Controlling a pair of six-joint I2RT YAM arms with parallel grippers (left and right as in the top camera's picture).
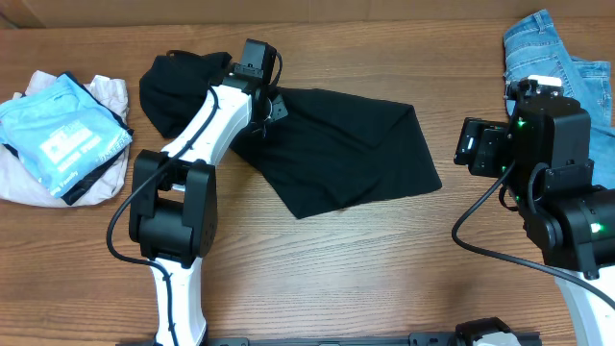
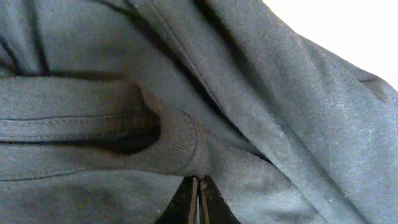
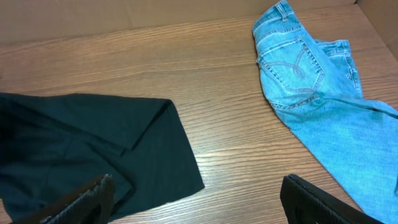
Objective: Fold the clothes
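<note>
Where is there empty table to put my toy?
Bare table lies in front of the shirt, between left arm and right arm. More lies between shirt and jeans. Crowded at left: clothes pile beside the bunched shirt.

The tabletop (image 1: 365,279) is viewed from directly above. The left wrist view is filled closely by the black T-shirt (image 2: 280,106); it and the jeans (image 3: 311,81) are shared by the other views.
</note>
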